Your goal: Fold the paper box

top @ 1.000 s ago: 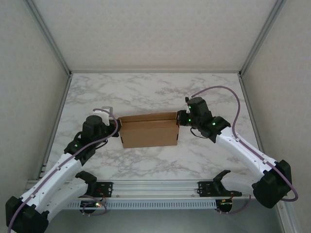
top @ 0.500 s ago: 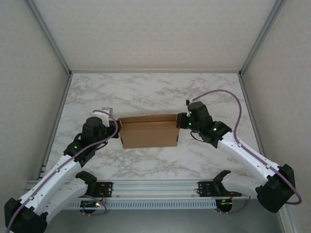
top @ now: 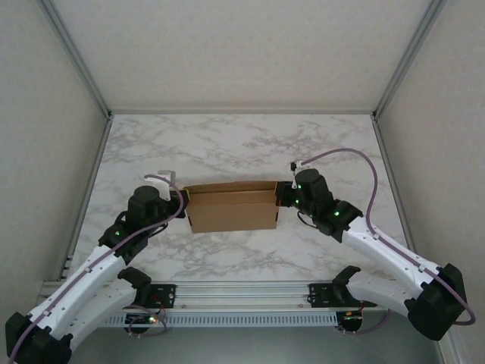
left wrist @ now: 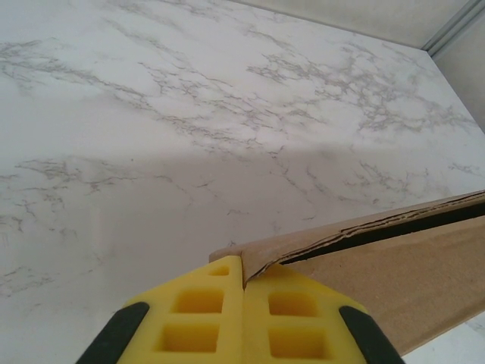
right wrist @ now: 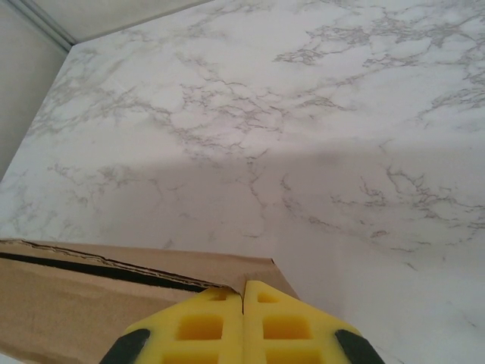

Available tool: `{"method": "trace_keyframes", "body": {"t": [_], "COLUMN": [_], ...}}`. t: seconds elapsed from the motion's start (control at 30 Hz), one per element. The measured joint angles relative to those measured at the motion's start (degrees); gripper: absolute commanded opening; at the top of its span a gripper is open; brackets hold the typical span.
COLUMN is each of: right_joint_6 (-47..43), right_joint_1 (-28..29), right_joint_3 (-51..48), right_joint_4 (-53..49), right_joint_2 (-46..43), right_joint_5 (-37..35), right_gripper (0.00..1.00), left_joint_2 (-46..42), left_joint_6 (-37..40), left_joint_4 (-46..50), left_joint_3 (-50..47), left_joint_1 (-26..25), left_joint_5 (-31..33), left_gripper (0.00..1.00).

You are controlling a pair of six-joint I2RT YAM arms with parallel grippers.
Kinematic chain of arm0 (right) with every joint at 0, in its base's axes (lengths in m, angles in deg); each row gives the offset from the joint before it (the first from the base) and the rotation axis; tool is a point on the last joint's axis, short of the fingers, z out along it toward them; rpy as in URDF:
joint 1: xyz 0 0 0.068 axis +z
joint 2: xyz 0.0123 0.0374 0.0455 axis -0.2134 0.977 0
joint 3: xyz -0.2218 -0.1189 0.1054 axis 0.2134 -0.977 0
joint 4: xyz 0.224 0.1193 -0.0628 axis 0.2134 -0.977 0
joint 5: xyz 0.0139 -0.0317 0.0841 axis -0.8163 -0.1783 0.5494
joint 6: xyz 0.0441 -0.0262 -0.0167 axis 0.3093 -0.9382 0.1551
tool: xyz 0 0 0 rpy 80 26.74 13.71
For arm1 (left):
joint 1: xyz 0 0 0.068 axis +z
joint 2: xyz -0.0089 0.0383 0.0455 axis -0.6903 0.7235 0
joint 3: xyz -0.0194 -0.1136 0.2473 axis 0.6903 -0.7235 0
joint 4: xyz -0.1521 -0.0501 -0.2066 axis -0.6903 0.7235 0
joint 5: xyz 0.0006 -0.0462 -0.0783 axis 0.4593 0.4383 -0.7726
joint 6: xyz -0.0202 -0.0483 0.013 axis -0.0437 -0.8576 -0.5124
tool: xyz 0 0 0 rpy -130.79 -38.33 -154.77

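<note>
The paper box (top: 231, 208) is plain brown cardboard, lying partly folded in the middle of the marble table with its long side across. My left gripper (top: 185, 199) is shut on the box's left end. In the left wrist view the yellow fingertips (left wrist: 198, 303) pinch a thin cardboard flap edge of the box (left wrist: 402, 273), at my left gripper (left wrist: 244, 264). My right gripper (top: 280, 194) is shut on the right end. There the yellow fingertips (right wrist: 292, 326) clamp the flap corner of the box (right wrist: 83, 299), at my right gripper (right wrist: 242, 288). A dark slit runs between the cardboard layers.
White marble tabletop (top: 227, 144) stretches behind the box to the back wall. Side walls with metal frame posts (top: 83, 68) close in left and right. A rail (top: 242, 292) with the arm bases runs along the near edge.
The right arm has swung its elbow outward and its wrist has sunk slightly nearer. The box's top flap edge sits a little lower. The left arm has barely moved.
</note>
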Motion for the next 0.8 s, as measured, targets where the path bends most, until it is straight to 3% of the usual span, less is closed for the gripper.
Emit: {"method": "trace_keyframes", "body": {"t": [0.27,0.47,0.8], "right_joint_6": [-3.98,-4.74,-5.01], "right_joint_1": [3.93,5.46,8.72], "right_joint_3": [-6.60,-10.23,-15.58], "right_joint_4": [2.84,6.86,13.70], "right_joint_2": [-7.61,-9.64,-11.87], "right_joint_5": [-3.43,-5.88,-10.97], "right_gripper": [0.01,0.02,0.03], "left_joint_2": [-1.18,-2.36,-4.81], "left_joint_6": [0.00,-1.11,-8.98], "left_joint_4": [0.44,-0.09,-5.86], "left_joint_3": [-0.26,-1.75,-6.47], "left_joint_1": [-2.62,-7.61,-12.70], "left_joint_5": [3.15,9.97,17.94], "left_gripper": [0.00,0.00,0.00]}}
